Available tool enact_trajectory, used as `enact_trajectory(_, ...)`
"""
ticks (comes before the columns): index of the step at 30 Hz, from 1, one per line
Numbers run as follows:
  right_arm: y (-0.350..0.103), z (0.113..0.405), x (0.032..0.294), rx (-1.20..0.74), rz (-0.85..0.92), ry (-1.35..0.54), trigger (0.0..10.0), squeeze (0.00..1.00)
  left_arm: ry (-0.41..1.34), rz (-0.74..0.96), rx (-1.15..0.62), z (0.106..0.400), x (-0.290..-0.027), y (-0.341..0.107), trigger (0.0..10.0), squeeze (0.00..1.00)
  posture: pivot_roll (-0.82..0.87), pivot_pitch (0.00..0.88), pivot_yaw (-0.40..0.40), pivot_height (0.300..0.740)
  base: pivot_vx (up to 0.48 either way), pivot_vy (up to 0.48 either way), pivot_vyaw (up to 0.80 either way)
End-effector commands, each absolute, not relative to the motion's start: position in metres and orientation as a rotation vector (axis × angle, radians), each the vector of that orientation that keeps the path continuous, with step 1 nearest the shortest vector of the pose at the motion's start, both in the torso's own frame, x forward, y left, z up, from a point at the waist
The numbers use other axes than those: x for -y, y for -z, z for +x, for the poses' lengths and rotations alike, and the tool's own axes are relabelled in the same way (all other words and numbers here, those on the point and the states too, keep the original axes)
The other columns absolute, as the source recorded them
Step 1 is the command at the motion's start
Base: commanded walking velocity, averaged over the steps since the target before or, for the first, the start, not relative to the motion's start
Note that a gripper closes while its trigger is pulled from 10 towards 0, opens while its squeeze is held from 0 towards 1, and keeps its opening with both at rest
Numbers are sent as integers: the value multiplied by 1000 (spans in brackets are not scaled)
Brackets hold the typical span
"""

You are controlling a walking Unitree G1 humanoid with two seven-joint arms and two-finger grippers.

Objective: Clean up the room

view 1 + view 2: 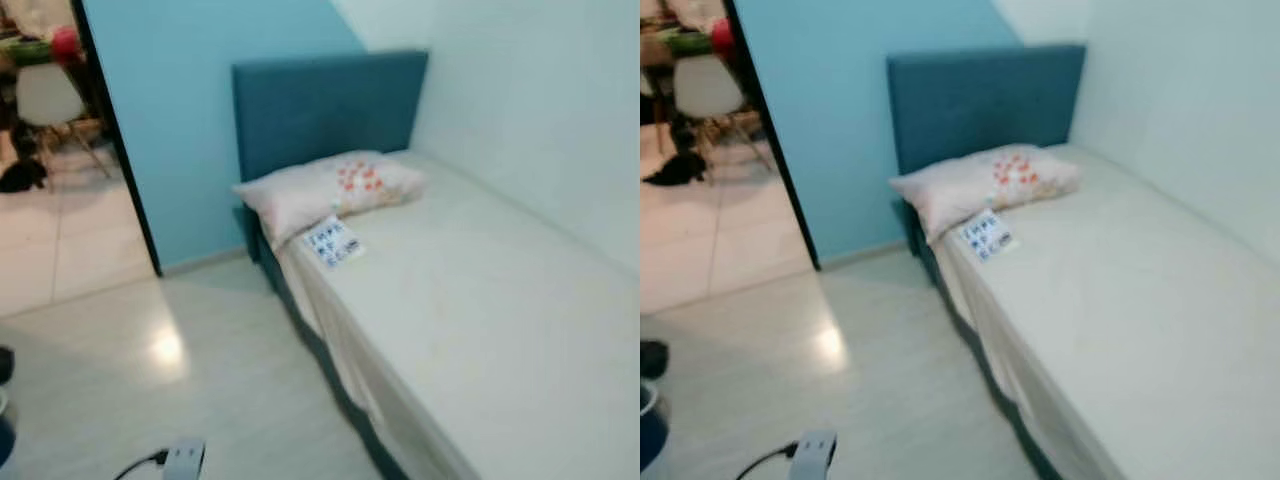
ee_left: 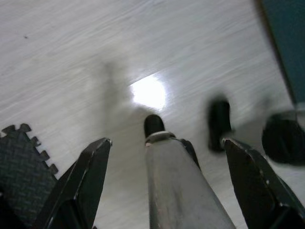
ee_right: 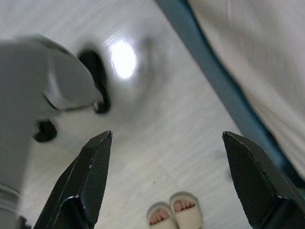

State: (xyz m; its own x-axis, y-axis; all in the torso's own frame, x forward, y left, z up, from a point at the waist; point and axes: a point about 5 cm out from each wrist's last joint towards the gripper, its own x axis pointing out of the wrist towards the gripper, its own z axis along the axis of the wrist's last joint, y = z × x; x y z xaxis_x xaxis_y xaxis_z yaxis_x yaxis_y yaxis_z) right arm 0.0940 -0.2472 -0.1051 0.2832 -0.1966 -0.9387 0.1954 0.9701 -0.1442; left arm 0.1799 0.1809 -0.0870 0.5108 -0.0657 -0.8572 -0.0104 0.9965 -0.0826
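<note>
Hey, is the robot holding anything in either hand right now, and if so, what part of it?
Nothing is held. The left hand and the right hand both hang open over the bare floor, fingers spread with nothing between them.

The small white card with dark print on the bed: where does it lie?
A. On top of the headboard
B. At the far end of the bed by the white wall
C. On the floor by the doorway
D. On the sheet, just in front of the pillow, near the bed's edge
D: the card lies on the sheet against the front of the pillow, near the bed's floor-side edge.
</note>
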Motion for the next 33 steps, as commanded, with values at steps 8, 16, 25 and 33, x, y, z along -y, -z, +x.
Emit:
enact_trajectory(8,105,98,246,-1259,-42,282,10000,0,62,-75,-1026,177,-183,87,10000,0,50,0,13,740,0,0,-656)
enact_trajectory(16,105,97,245,-1268,-60,307,10000,0,78,-89,-1032,175,-182,89,10000,0,50,0,14,740,0,0,-652)
enact_trajectory(25,104,94,251,-1270,-69,325,10000,0,91,-87,-1020,177,-182,87,10000,0,51,0,13,740,0,0,-651)
enact_trajectory(33,103,91,257,-1272,-71,338,10000,0,95,-97,-1021,176,-181,88,10000,0,46,0,15,740,0,0,-652)
